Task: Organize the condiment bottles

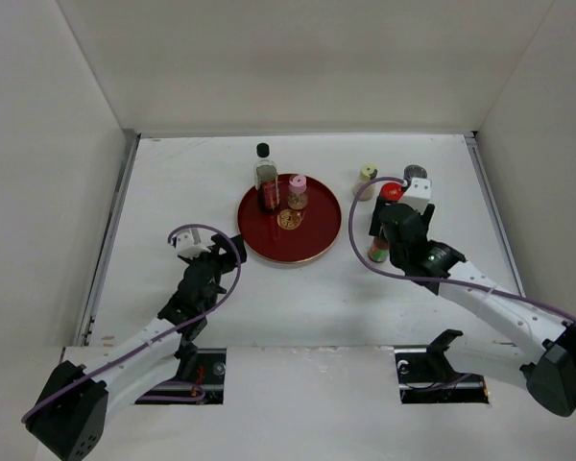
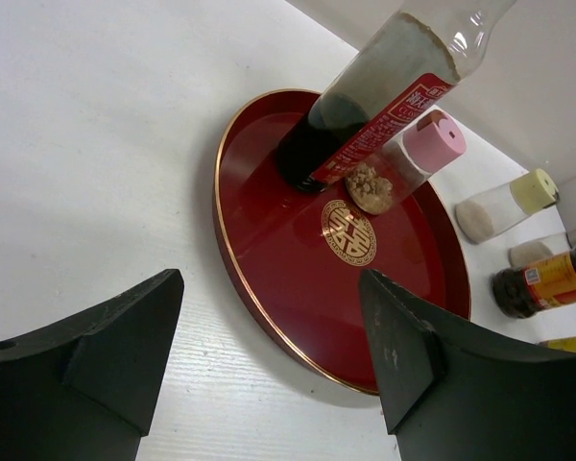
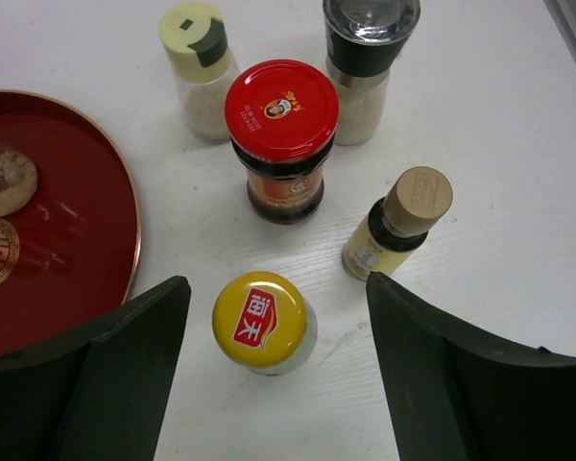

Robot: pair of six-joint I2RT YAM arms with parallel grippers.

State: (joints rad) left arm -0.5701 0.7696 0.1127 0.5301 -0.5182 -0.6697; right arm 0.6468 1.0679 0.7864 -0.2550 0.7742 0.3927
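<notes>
Two of the condiment bottles stand on the red tray (image 1: 312, 245): a tall clear bottle with dark sauce and a black cap (image 1: 266, 178) and a pink-capped jar (image 1: 298, 192). Both also show in the left wrist view, the tall bottle (image 2: 374, 115) and the pink-capped jar (image 2: 403, 163). My left gripper (image 2: 269, 279) is open and empty just before the tray's near-left rim (image 2: 240, 259). My right gripper (image 3: 276, 286) is open above a yellow-capped jar (image 3: 264, 322), its jaws on either side and apart from it. Behind stand a red-capped jar (image 3: 281, 134), a gold-capped bottle (image 3: 403, 221), a yellow-green-capped shaker (image 3: 200, 67) and a grey-capped grinder (image 3: 365, 58).
The tray's right rim (image 3: 125, 221) lies just left of the right gripper's left finger. White walls close the table on the left, back and right. The loose bottles cluster right of the tray, near the back right (image 1: 392, 187).
</notes>
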